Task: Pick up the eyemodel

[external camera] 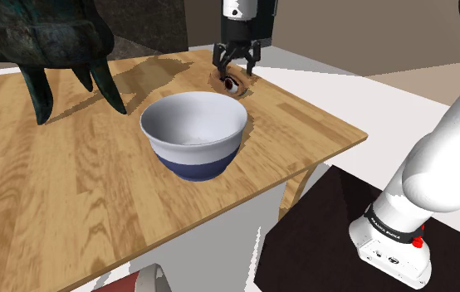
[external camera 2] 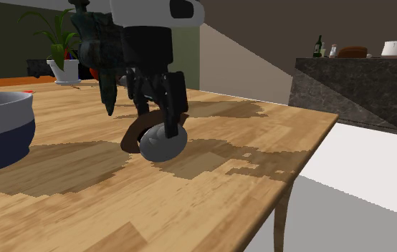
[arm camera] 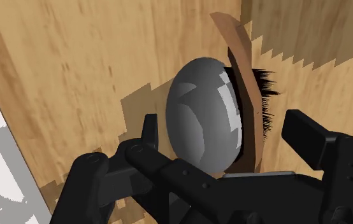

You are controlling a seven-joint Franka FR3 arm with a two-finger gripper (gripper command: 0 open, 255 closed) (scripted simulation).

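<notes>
gripper [arm camera: 223, 124]: open, straddling eyemodel [arm camera: 201, 114], holding nothing | risk: its smooth round body sits nearer one finger, may roll or squirt out on closing

A short strip of white lettering runs along the black band [external camera: 391, 226] near the foot of the white arm [external camera: 448, 158] (the letters are too small to make out). Bottles [external camera 2: 319, 47] on the dark counter [external camera 2: 362, 82] carry pale labels, none of them legible.

Wooden table [external camera: 70, 207]: white-and-blue bowl [external camera: 193, 133], dark footed vessel [external camera: 46, 41] (far end), eye model [external camera: 231, 84].
</notes>
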